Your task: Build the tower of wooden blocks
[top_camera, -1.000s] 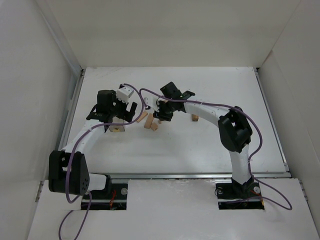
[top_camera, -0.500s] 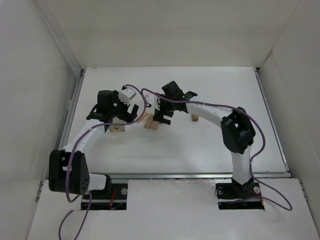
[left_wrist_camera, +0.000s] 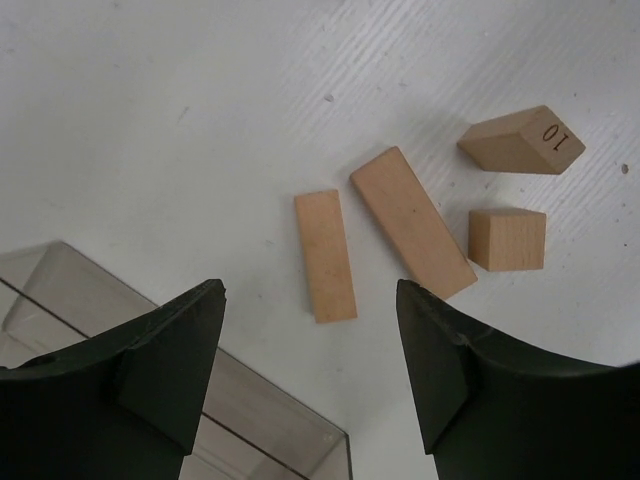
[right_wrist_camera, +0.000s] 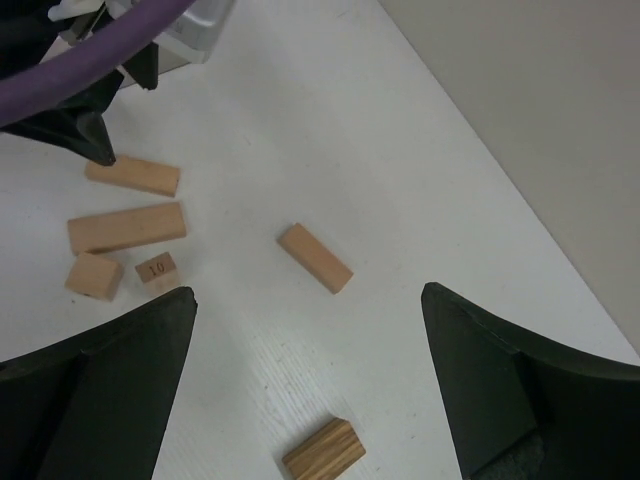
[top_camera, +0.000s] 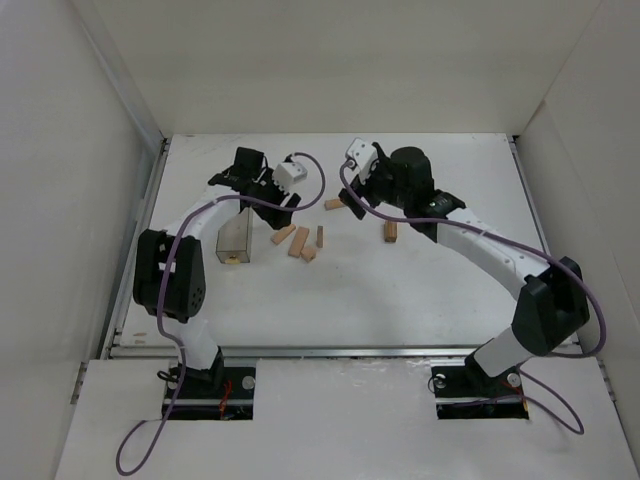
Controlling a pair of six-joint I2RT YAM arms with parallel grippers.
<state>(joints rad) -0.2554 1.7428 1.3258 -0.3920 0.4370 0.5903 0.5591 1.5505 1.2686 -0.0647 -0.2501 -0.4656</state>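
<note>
Several light-tan wood blocks lie singly on the white table [top_camera: 400,290]; no tower is in view. A cluster of two planks [left_wrist_camera: 325,255] [left_wrist_camera: 412,235], a cube [left_wrist_camera: 507,239] and a block marked "10" [left_wrist_camera: 522,140] lies just ahead of my left gripper [left_wrist_camera: 310,292]. That gripper is open and holds nothing. My right gripper [right_wrist_camera: 308,292] hovers open and holds nothing, above a lone plank [right_wrist_camera: 315,258] and a darker grained block [right_wrist_camera: 323,450]. In the top view the left gripper [top_camera: 280,205] and right gripper [top_camera: 352,200] flank the cluster [top_camera: 299,242] from behind.
A clear plastic box [top_camera: 233,240] stands left of the cluster, its corner under my left fingers [left_wrist_camera: 170,360]. White walls enclose the table on three sides. The left arm's purple cable [right_wrist_camera: 70,90] crosses the right wrist view's top left corner.
The right gripper has opened wide and risen higher above the table. The left arm has swung from over the clear box towards the cluster.
</note>
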